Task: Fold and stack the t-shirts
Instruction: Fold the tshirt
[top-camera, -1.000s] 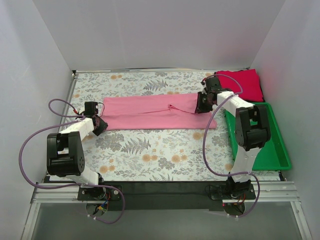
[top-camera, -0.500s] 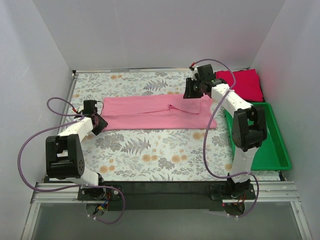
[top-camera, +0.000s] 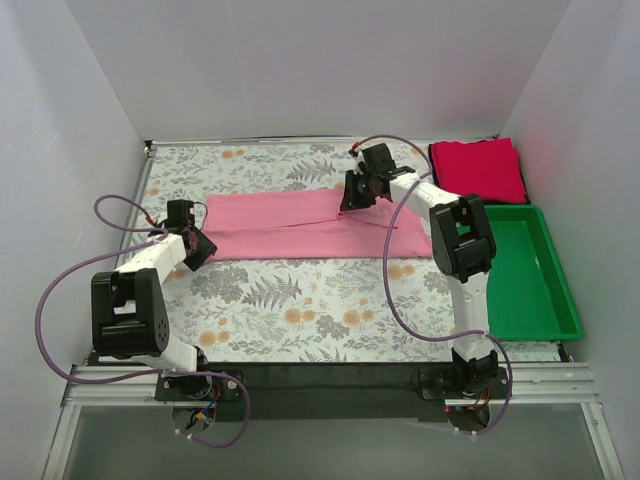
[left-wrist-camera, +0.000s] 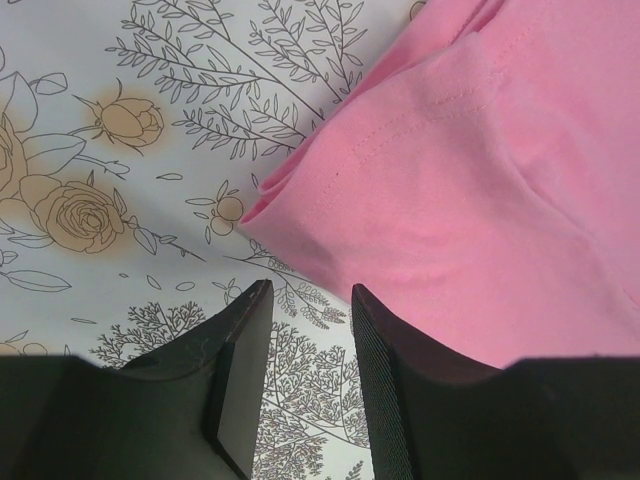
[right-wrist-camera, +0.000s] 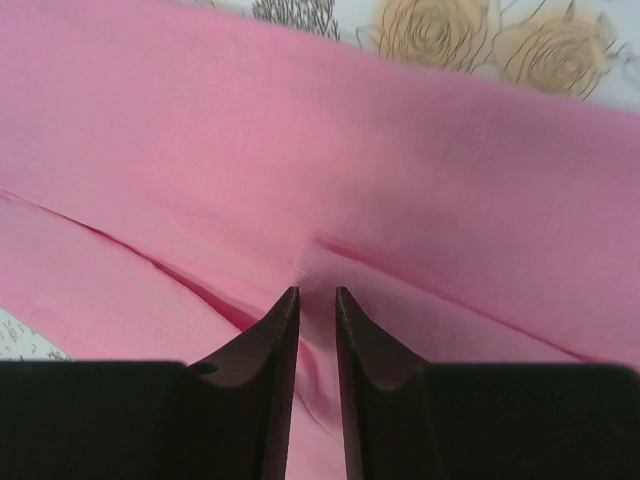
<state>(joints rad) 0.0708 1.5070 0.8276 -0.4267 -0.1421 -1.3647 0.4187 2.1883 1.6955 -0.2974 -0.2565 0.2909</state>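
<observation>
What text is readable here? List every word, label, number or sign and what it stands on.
No readable text anywhere.
On the pink t-shirt, red t-shirt and green bin: nothing, all plain.
On the floral table cloth: printed flowers and ferns only.
On the arm bases: any marking is too small to read.

Light pink cotton t-shirt (top-camera: 300, 226) folded into long flat strip, mid-table; crimson red t-shirt (top-camera: 478, 170) folded, far right.

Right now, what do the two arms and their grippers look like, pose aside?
The left arm and right arm share white links, black joint housings and a looping purple cable each. The left gripper and right gripper have two black fingers; the left pads are finely ribbed.
</observation>
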